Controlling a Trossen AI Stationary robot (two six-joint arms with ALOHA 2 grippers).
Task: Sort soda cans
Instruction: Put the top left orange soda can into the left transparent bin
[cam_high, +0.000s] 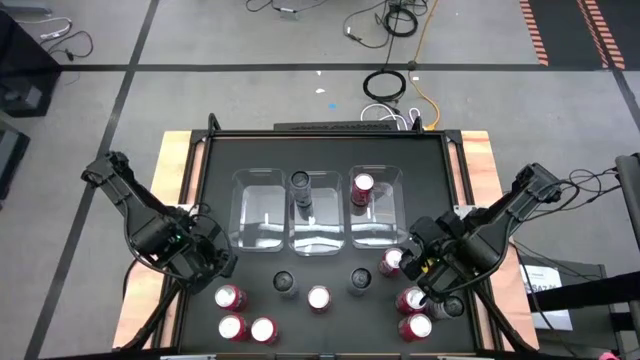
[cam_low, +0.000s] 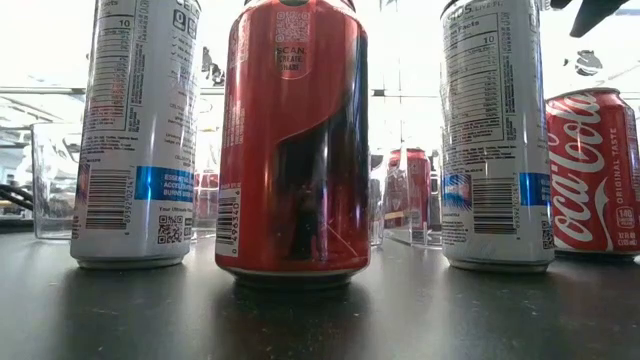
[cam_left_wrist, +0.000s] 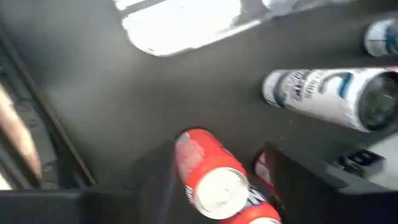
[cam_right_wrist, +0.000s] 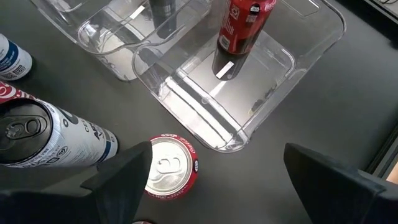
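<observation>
From above, every soda can stands upright, long axis vertical, tops facing the camera: on the dark worktop (cam_high: 225, 160) three clear bins (cam_high: 258, 210) sit in a row, the middle one holding a dark can (cam_high: 300, 181) and the right one a red can (cam_high: 362, 185), while the loose cans crowd the edge at 6 o'clock (red ones at 7 and 5 o'clock, dark ones between). The left hand (cam_high: 207, 262) reaches in from 8 o'clock, its arm bent and angled down beside a red-topped can (cam_high: 230, 297); the right hand (cam_high: 428, 270) comes in from 4 o'clock, low over the red cans (cam_high: 392, 262) there. At worktop height a red can (cam_low: 293, 140) stands upright dead centre, flanked by two white-labelled cans (cam_low: 137, 130), with a Coca-Cola can (cam_low: 592, 170) at 3 o'clock. The left wrist camera shows its fingers (cam_left_wrist: 155, 186) parted on either side of a red can (cam_left_wrist: 208, 171), with no grip visible. The right wrist camera shows its fingers (cam_right_wrist: 124, 174) spread wide and holding nothing, a red can (cam_right_wrist: 169, 167) upright between them, just outside the bin (cam_right_wrist: 298, 62) that holds another red can (cam_right_wrist: 242, 25).
</observation>
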